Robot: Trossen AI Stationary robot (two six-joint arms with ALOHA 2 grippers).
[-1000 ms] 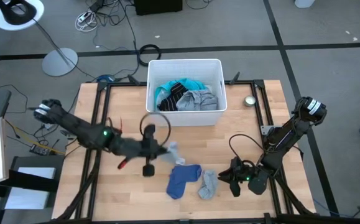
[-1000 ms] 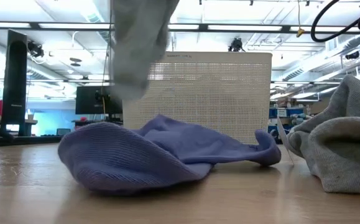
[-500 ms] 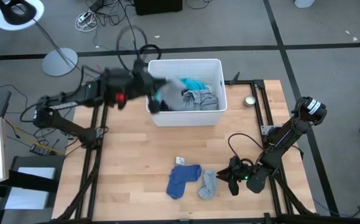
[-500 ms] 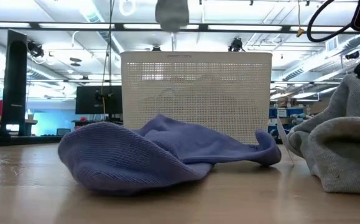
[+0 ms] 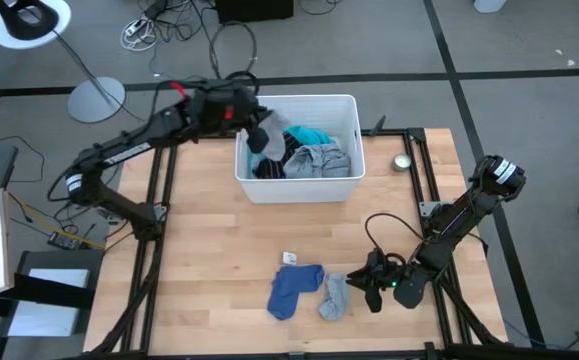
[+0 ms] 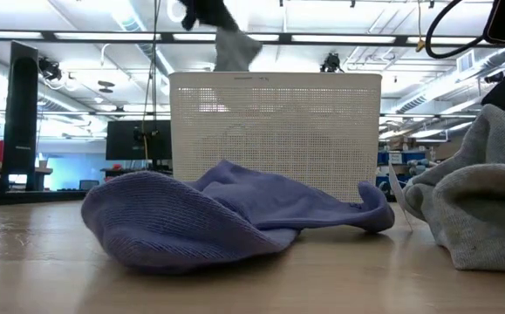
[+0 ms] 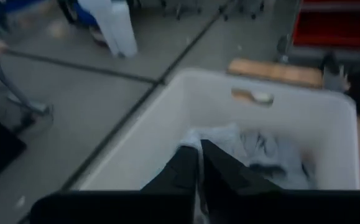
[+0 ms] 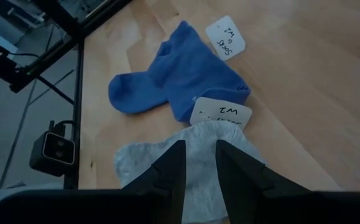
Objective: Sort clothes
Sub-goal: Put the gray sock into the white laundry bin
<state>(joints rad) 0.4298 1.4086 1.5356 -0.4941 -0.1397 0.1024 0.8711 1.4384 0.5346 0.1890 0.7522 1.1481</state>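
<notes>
My left gripper (image 5: 252, 118) is shut on a grey sock (image 5: 266, 134) above the left part of the white bin (image 5: 347, 106); the low view shows the sock (image 6: 233, 48) hanging over the bin's rim. The bin holds a turquoise piece (image 5: 310, 135), a grey shirt (image 5: 321, 160) and a black-navy piece (image 5: 272, 167). A blue sock (image 5: 294, 290) and a second grey sock (image 5: 335, 296) lie flat on the table near its front. My right gripper (image 5: 369, 291) stands low at this grey sock's (image 8: 192, 165) right end, fingers a little apart. My left gripper holds the grey sock by its upper end (image 6: 221, 30), pinched between the two fingers. The sock hangs below the fingers, clear of the table and above the clothes in the bin. My right gripper: I cannot tell whether its fingers touch the grey sock on the table.
Two white labels (image 8: 225, 37) (image 8: 220, 114) lie by the socks. A small round metal thing (image 5: 402, 162) sits on the table to the right of the bin. Black frame rails run along the table's sides.
My left gripper has lifted the grey sock off the middle of the table, carried it up and toward the far edge, until it stands over the bin's left part. The sock hangs clear. The blue sock and the other grey sock have stayed put.
</notes>
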